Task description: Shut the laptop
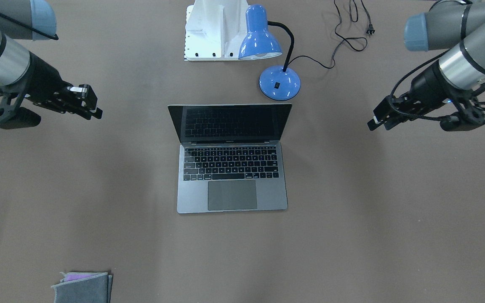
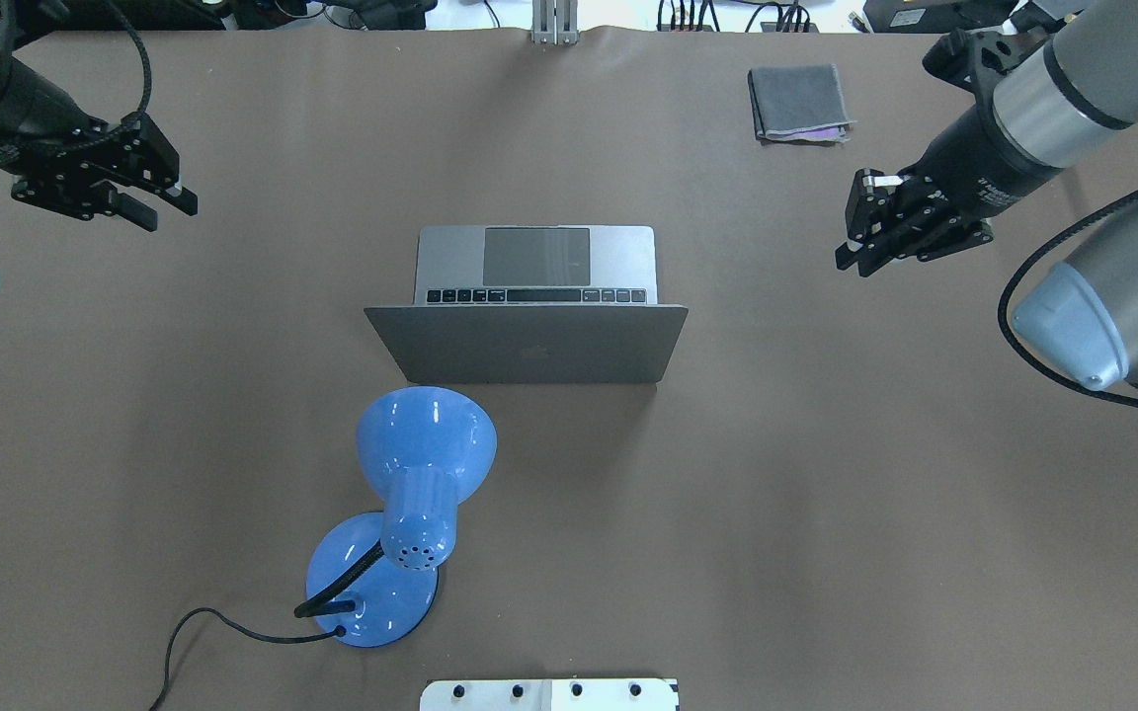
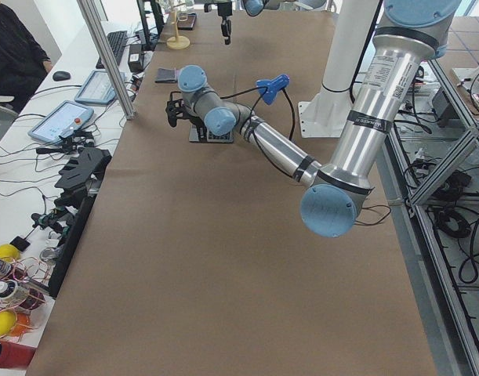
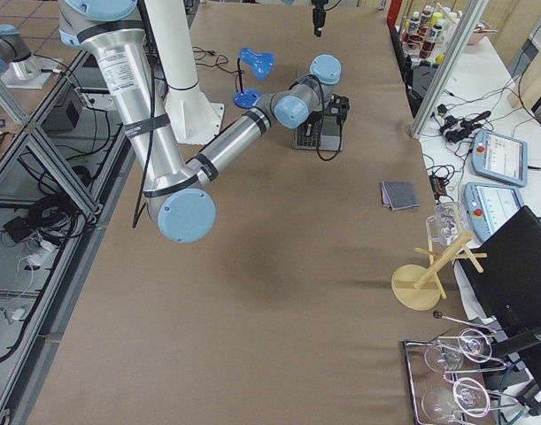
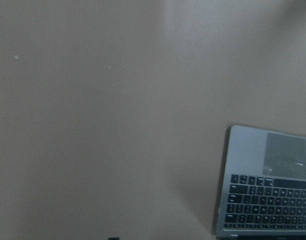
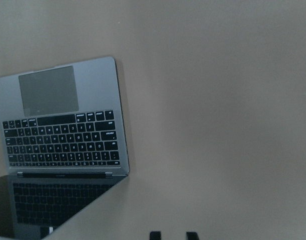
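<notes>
The laptop [image 1: 232, 168] is space-grey with black keys and stands open in the middle of the table, its screen dark. In the overhead view its lid [image 2: 529, 346] leans toward the robot. It also shows in the left wrist view [image 5: 268, 200] and the right wrist view [image 6: 62, 130]. My left gripper [image 2: 159, 207] hovers far to the laptop's left, open and empty; it also shows in the front-facing view [image 1: 379, 124]. My right gripper [image 2: 853, 265] hovers far to the laptop's right, empty, its fingertips [image 6: 154, 235] a small gap apart; it also shows in the front-facing view [image 1: 93, 112].
A blue desk lamp [image 2: 421, 444] stands just behind the lid on the robot's side, its black cord [image 2: 213, 622] trailing away. A folded grey cloth [image 2: 798, 102] lies at the far right. The white robot base [image 1: 213, 29] sits at the near edge.
</notes>
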Robot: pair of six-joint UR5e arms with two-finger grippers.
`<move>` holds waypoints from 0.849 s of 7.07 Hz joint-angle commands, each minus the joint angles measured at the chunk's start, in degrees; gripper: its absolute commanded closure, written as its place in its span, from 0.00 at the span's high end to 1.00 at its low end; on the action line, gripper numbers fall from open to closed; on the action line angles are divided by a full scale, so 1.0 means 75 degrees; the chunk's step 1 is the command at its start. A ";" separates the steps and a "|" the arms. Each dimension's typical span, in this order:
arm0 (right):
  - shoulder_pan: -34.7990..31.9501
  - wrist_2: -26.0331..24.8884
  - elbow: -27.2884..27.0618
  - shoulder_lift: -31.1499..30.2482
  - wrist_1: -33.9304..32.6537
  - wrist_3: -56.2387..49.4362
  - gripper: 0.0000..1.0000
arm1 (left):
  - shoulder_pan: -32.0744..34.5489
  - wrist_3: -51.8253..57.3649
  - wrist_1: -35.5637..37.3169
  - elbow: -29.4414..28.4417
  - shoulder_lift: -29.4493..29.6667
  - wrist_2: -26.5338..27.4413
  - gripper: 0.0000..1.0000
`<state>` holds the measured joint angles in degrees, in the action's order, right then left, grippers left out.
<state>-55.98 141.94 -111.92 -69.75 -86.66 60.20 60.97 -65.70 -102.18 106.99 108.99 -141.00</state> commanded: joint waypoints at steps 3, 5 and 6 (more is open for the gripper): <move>0.1155 -0.0034 -0.1014 -0.0240 0.0000 0.0571 0.00 | -0.1435 -0.1938 -0.0004 0.0524 0.0572 0.0201 0.00; 0.1882 -0.0639 -0.0992 0.0017 0.0012 0.1102 0.00 | -0.1928 -0.2056 -0.0004 0.0431 0.0608 0.0704 0.00; 0.2059 -0.0725 -0.0980 0.0018 0.0012 0.1125 0.00 | -0.2011 -0.2196 -0.0004 0.0384 0.0597 0.0752 0.00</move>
<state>-42.56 138.01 -119.32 -69.92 -86.58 68.03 47.10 -81.12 -102.22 110.30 113.44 -136.26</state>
